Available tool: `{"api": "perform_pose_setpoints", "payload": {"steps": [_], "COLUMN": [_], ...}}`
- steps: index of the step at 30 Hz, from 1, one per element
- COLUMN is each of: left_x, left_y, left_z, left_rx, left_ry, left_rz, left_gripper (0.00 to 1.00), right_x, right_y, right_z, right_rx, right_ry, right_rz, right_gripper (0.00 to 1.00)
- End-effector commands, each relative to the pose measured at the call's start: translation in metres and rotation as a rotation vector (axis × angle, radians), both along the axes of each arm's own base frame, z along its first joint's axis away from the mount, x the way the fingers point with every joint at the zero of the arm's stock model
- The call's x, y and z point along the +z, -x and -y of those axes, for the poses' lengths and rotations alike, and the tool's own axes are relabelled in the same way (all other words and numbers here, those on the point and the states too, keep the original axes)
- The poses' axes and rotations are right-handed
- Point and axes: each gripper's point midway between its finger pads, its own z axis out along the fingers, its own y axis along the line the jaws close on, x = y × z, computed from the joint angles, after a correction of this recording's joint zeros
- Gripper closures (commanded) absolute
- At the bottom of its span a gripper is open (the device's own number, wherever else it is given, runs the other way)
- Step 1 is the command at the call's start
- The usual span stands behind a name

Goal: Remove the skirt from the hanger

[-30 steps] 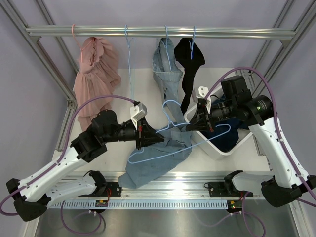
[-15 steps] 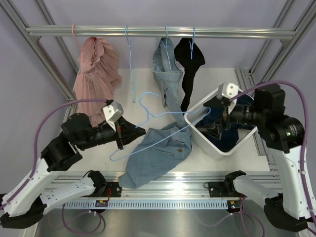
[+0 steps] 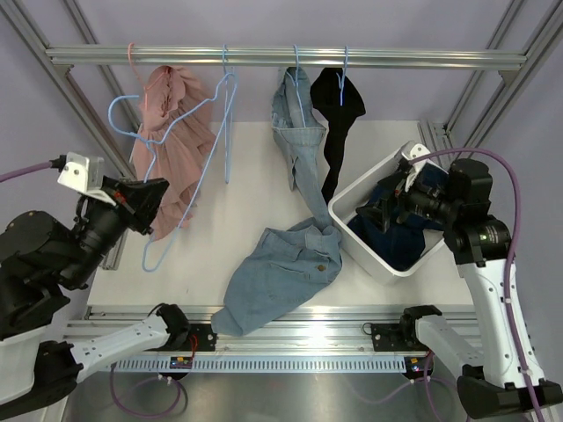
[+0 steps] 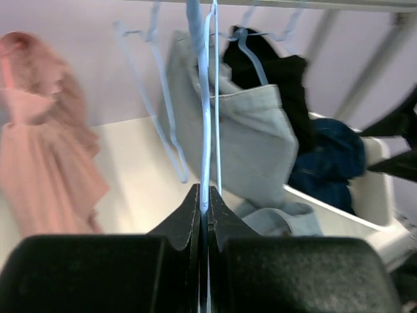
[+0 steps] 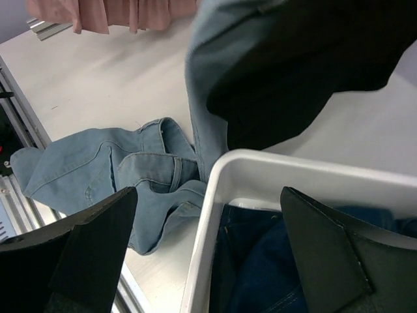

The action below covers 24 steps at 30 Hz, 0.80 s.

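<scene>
The light denim skirt [image 3: 281, 272] lies crumpled on the table with no hanger in it; it also shows as skirt [image 5: 111, 176] and skirt [image 4: 280, 218]. My left gripper [image 3: 145, 198] is shut on the thin light-blue hanger [image 3: 148, 264], lifted at the far left in front of the pink dress. In the left wrist view the hanger [image 4: 207, 130] wire runs up from between the left gripper [image 4: 207, 195] fingers. My right gripper [image 3: 387, 207] is open and holds nothing, hovering over the white bin [image 3: 352, 233]; the right gripper [image 5: 208, 192] is clear of the bin [image 5: 260, 169] rim.
A rail [image 3: 281, 57] at the back carries a pink dress [image 3: 167, 132], an empty blue hanger [image 3: 227, 132], a hanging denim garment [image 3: 295, 132] and a black garment [image 3: 339, 105]. Dark blue jeans [image 3: 396, 242] fill the bin. Metal frame posts flank both sides.
My left arm pulled back to the left and up with the hanger, which came free of the skirt. The right gripper opened, let the hanger go and withdrew over the bin.
</scene>
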Motion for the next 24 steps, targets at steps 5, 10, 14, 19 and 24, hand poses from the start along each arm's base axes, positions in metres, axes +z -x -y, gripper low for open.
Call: {"api": "perform_pose_setpoints", "payload": {"steps": [5,10,14,19,24], "left_x": [-0.014,-0.015,-0.009,-0.019,-0.012], "left_y": [-0.046,-0.056,-0.07,-0.123,-0.171], "left_z": [-0.029,-0.035,-0.03,-0.011,0.002], "left_rx": [0.343,0.43,0.456,0.412,0.383], "left_ry": [-0.19,-0.246,-0.257,-0.291,-0.278], "left_rz": [-0.088,-0.107,-0.083,-0.171,-0.176], "left_gripper": [1.0,1.0,1.0,1.0,1.0], "right_x": [-0.011,-0.028,-0.03,-0.028,-0.026], "right_y": [0.002,0.001,0.001,0.006,0.012], "right_z": [0.0,0.001,0.006,0.007,0.008], "right_rx": [0.039,0.049,0.042,0.047,0.055], "right_ry": [-0.106,-0.12,-0.126,-0.138,-0.148], "right_rz": [0.0,-0.031,-0.033,-0.025,-0.017], "right_gripper": [0.01,0.01,0.01,0.01,0.0]}}
